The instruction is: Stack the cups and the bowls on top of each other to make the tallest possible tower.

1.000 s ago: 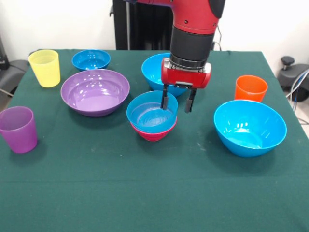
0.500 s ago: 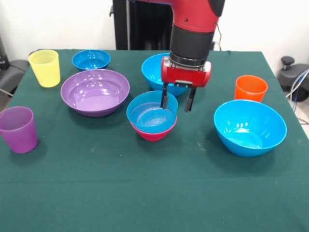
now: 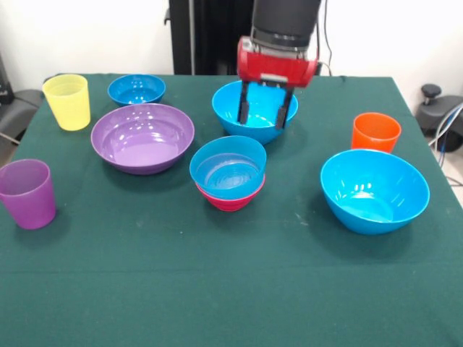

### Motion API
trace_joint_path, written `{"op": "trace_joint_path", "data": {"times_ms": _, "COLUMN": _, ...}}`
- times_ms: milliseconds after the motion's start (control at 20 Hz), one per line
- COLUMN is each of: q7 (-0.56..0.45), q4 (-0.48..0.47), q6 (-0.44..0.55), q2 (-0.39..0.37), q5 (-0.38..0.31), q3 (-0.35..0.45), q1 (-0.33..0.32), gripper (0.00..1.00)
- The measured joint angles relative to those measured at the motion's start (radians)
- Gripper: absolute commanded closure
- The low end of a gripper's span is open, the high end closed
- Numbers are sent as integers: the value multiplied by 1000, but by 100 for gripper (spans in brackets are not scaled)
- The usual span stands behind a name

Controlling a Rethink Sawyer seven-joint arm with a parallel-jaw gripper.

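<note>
At the table's middle a blue bowl [image 3: 228, 167] sits nested in a small magenta bowl [image 3: 230, 199], forming a low tower. My gripper [image 3: 262, 114] hangs open and empty above it, in front of another blue bowl [image 3: 253, 110]. A wide purple bowl [image 3: 142, 136] lies to the left, with a small blue bowl [image 3: 136, 89] behind it. The largest blue bowl [image 3: 374, 189] rests at the right. The yellow cup [image 3: 67, 101] and the purple cup [image 3: 27, 193] stand at the left, the orange cup [image 3: 375, 132] at the right.
A dark green cloth [image 3: 231, 289] covers the table. Cables and a black stand [image 3: 441, 119] lie past the right edge.
My gripper has risen from beside the stacked blue bowl's rim to well above it, still open. No bowl or cup has moved.
</note>
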Motion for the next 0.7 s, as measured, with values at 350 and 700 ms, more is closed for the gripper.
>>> {"op": "trace_joint_path", "data": {"times_ms": 350, "q7": 0, "q4": 73, "q6": 0, "q2": -85, "q5": 3, "q3": 0, "q1": -14, "gripper": 0}}
{"op": "trace_joint_path", "data": {"times_ms": 700, "q7": 0, "q4": 138, "q6": 0, "q2": -116, "q5": 3, "q3": 2, "q1": -26, "gripper": 0}}
